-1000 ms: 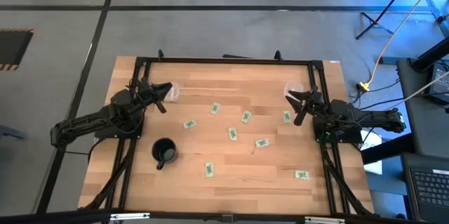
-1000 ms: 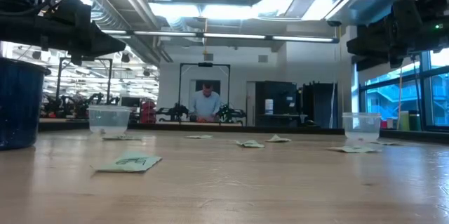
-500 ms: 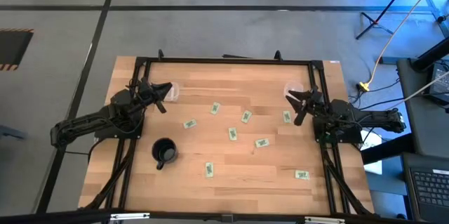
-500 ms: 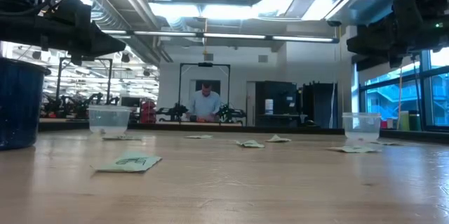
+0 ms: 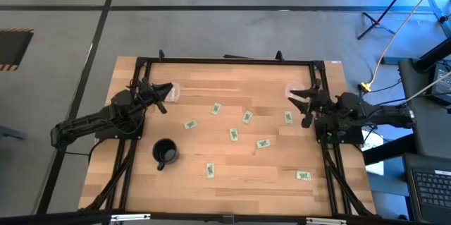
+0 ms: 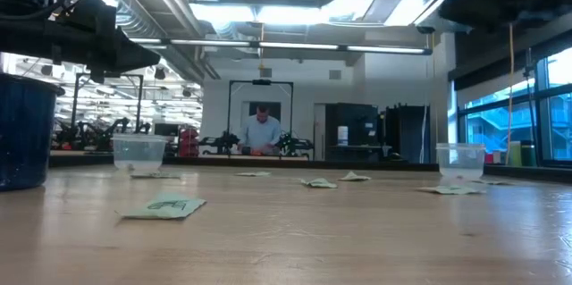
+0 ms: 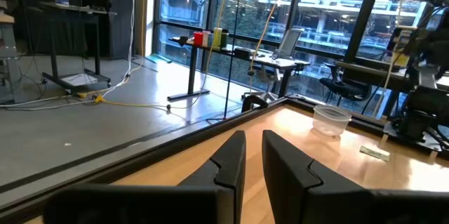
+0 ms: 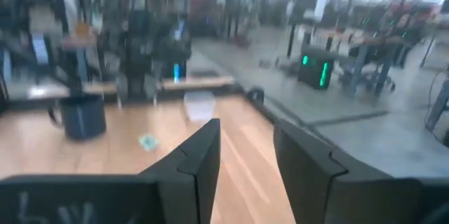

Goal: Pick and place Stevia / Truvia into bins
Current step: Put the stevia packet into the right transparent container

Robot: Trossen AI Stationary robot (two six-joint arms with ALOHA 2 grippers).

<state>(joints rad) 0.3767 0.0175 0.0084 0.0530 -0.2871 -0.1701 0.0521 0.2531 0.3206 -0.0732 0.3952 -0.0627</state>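
Wooden table fills the middle of the high view, black frame around it. Left arm lies along the table's left edge, right arm along the right edge, both raised off the surface.

Black mug sits lower left of table centre; in the low view it shows as a dark shape at the far left edge.

Two clear cups are the bins: left bin at upper left of the table, right beside the left gripper; right bin at upper right, just by the right gripper. Low view shows both standing upright, left bin and right bin.

Left gripper: fingers nearly together, a thin gap between them, holding nothing. Right gripper: fingers clearly apart, nothing between them.

Stevia sachets all lie flat on the table, none visibly in a bin. Eight visible in the high view: a loose cluster around table centre, e.g., one near the right gripper, and two toward the lower part, and. Nearest sachet in the low view sits at lower left.

Person stands in the room behind the table, centre of the low view.
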